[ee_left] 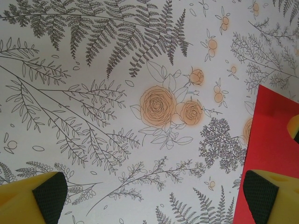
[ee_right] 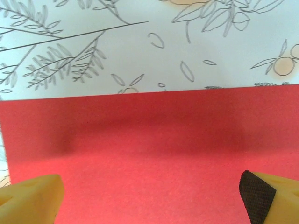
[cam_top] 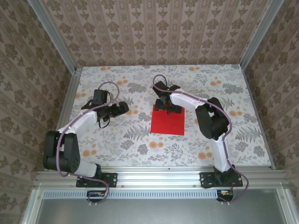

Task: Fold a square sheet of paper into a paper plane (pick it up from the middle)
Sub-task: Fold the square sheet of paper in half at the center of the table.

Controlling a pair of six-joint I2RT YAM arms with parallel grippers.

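The square sheet of paper (cam_top: 168, 121) is bright red and lies flat and unfolded on the floral table, right of centre. The paper plane is out of view. My right gripper (cam_top: 167, 108) hovers over the sheet's far edge, open. In the right wrist view its yellow fingers (ee_right: 32, 198) straddle the red sheet (ee_right: 149, 154) with nothing between them. My left gripper (cam_top: 122, 108) is open over bare cloth, left of the sheet. In its wrist view the sheet's (ee_left: 273, 158) left edge lies under its right finger (ee_left: 266, 196).
The floral tablecloth (cam_top: 117, 140) covers the table. Aluminium rails (cam_top: 154, 175) run along the near edge, and posts stand at the back corners. Patterned walls (cam_top: 154, 28) close in the back and both sides. A yellow finger of the right gripper (ee_left: 293, 128) shows at the left wrist view's right edge.
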